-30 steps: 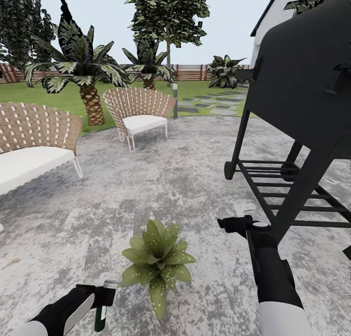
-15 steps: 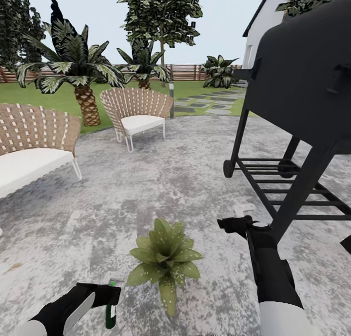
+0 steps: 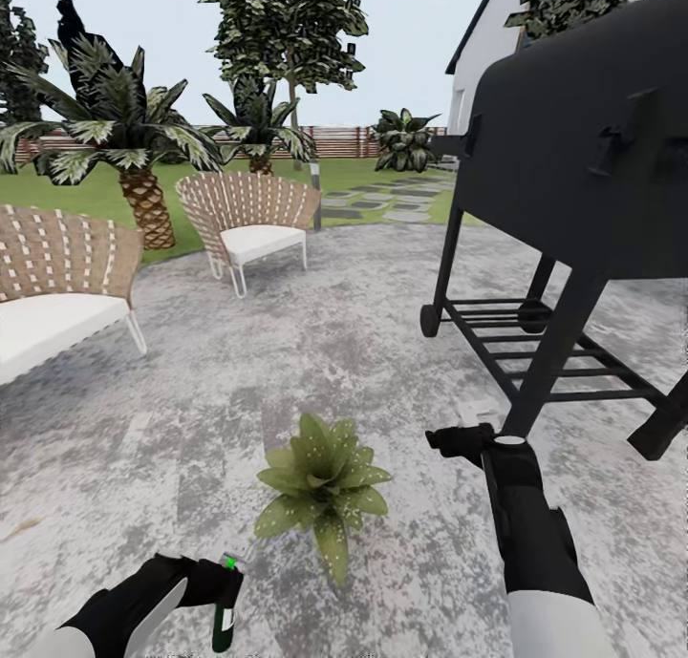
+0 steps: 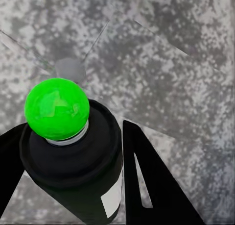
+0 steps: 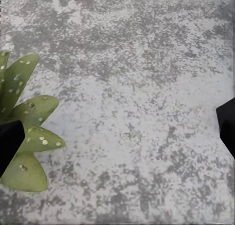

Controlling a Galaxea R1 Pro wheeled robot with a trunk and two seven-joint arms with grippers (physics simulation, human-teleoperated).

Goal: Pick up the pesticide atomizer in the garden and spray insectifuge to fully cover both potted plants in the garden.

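The pesticide atomizer (image 4: 73,161), a dark bottle with a pale label patch and bright green tip, sat clamped in the left gripper (image 3: 205,582) above grey paving (image 3: 287,371). Just beside it stood a speckled potted plant (image 3: 323,481). The right gripper (image 3: 459,440) hung spread apart.

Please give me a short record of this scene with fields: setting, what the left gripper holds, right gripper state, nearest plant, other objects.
setting: grey paved circle in a garden
left gripper: shut on the pesticide atomizer, bottle upright, green-topped
right gripper: open, empty, over the paving
potted plant: on the paving between the two arms, pot hidden by leaves
other objects: black grill at right, two wicker chairs at left, palms behind
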